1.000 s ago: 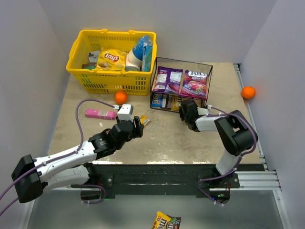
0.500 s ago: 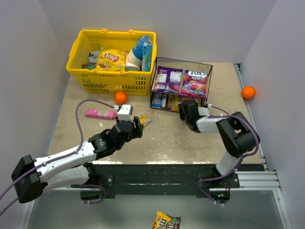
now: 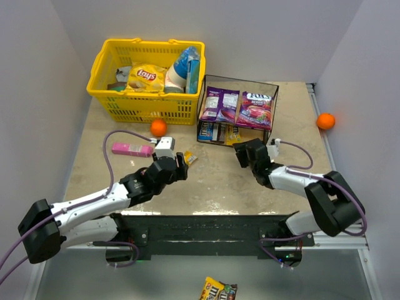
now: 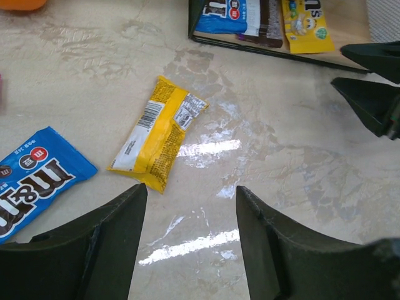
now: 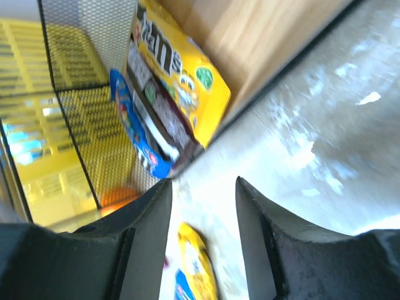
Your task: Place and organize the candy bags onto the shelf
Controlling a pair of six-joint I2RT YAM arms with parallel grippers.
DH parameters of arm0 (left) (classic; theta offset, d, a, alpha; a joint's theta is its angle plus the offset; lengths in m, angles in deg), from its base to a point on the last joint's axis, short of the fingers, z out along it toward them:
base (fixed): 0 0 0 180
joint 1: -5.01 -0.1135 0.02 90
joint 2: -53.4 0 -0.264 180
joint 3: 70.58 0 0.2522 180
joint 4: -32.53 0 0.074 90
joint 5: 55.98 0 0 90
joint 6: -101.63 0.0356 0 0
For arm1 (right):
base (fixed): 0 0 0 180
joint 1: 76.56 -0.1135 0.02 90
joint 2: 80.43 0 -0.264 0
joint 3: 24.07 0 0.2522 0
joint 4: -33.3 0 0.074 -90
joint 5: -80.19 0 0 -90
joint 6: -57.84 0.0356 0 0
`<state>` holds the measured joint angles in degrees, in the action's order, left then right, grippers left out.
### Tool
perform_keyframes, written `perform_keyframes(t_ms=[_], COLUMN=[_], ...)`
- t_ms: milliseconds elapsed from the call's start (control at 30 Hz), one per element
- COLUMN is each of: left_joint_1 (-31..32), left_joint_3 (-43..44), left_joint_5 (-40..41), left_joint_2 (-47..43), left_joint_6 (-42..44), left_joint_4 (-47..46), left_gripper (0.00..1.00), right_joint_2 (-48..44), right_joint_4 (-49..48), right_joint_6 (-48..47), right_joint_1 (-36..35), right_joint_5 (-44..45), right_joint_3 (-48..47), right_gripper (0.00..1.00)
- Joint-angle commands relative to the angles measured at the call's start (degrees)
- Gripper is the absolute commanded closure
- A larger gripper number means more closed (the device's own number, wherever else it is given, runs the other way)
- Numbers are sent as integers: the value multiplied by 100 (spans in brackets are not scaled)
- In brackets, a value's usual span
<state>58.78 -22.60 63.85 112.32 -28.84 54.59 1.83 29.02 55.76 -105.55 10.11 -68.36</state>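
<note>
Now the left gripper [image 4: 190, 194] hovers, jaws spread, over a loose yellow packet [image 4: 156, 140] on the table [image 4: 300, 156]. The right gripper [image 5: 201, 187], jaws apart and empty, sits at the shelf's [image 5: 269, 31] near side, with purple bags [image 3: 220, 104] on top.

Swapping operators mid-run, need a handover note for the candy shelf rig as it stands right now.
Left gripper: open, empty, poised low over the table by the loose yellow packet.
Right gripper: open, empty, just in front of the shelf, at its lower tier.
Done: two purple bags lie on the top tier. On the lower tier are a blue packet, a brown packet and a yellow packet, partly overlapping.
Left: the loose yellow packet and the loose blue packet beside it on the table. Another M&M's packet lies on the floor past the near edge, probably out of reach.
</note>
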Motion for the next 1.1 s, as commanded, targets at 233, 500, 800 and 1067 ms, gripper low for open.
perform_keyframes(t_ms=[233, 500, 800, 1067], left_joint_1=[-1062, -1431, -1493, -1493], left_joint_3=[50, 419, 411, 164], left_joint_5=[-934, -864, -917, -1514], left_joint_2=[1033, 2079, 2590, 2923], left_joint_6=[-242, 100, 118, -22], left_joint_4=[-565, -1181, -1287, -1471], left_gripper=[19, 22, 48, 63], right_joint_2=[-274, 1283, 1820, 1644], right_joint_4=[-269, -990, -1044, -561], right_joint_6=[-2435, -2921, -2824, -2956], right_joint_1=[-264, -1063, -1284, -1284], right_joint_5=[-1569, -2791, -2915, -2678], right_joint_3=[223, -472, -701, -753], right_gripper=[38, 41, 47, 48])
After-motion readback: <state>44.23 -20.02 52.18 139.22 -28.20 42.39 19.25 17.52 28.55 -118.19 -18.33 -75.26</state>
